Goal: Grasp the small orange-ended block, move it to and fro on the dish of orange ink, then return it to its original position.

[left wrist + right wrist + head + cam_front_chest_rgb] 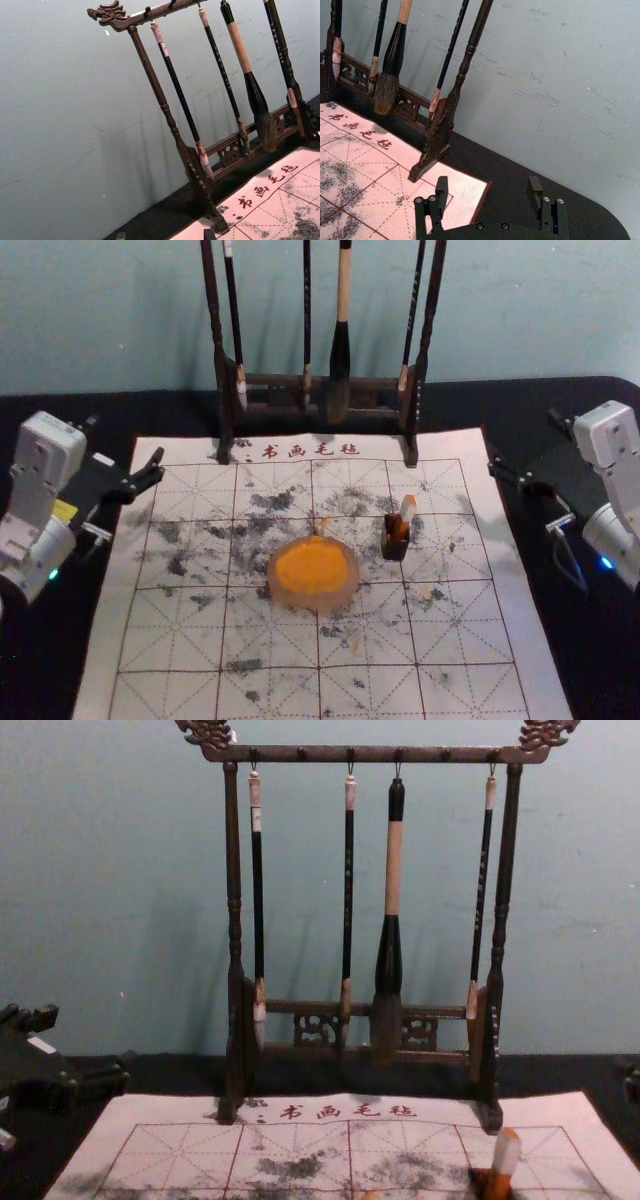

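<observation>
Pale wall behind, black table below, gridded calligraphy mat (165,645) across the middle. The orange-ended block (408,508) stands in a small dark holder (395,545), right of centre, beside the orange ink dish (320,604). Left gripper (125,438) at the left, right gripper (522,440) at the right, both spread and empty. Grasping, inking and returning all seem left to do.

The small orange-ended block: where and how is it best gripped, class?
Probably the block's upper part, from above, with the right tool tilted slightly to match: it leans a little toward the robot's right, its lower end inside the dark holder, its top standing clear above the rim.
</observation>
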{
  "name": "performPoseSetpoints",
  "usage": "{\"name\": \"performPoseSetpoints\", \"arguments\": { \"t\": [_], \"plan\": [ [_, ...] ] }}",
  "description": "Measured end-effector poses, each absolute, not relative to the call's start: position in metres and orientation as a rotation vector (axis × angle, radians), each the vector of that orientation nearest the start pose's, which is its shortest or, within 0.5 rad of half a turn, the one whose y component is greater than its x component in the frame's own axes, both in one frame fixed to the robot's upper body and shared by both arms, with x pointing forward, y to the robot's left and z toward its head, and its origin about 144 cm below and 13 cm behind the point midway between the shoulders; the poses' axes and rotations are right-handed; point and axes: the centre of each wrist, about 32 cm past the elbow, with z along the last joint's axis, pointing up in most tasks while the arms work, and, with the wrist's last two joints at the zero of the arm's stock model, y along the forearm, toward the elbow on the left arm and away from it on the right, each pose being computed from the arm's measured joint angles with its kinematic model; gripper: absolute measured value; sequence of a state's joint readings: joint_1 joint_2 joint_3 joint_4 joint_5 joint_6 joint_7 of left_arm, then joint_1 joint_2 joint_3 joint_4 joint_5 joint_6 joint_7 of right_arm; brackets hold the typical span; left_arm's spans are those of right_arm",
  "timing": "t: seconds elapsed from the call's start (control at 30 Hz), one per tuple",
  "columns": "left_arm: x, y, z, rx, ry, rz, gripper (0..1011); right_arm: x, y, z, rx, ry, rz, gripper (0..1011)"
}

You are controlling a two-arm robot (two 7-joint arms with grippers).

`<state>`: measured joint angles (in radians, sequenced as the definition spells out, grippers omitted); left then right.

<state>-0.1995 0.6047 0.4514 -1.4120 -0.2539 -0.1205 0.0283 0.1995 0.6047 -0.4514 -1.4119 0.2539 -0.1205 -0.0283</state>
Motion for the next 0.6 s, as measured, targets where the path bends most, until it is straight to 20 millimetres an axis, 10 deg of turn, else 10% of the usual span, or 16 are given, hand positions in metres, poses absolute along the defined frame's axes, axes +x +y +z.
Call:
{"name": "performPoseSetpoints", "arguments": {
  "t": [0.6],
  "plan": [
    [0.4886,0.3097,1.1398,0.304,-0.285,1.248,1001,0.4886,-0.3097,1.1398,-0.305,-0.285,-1.248,1004]
  ]
}}
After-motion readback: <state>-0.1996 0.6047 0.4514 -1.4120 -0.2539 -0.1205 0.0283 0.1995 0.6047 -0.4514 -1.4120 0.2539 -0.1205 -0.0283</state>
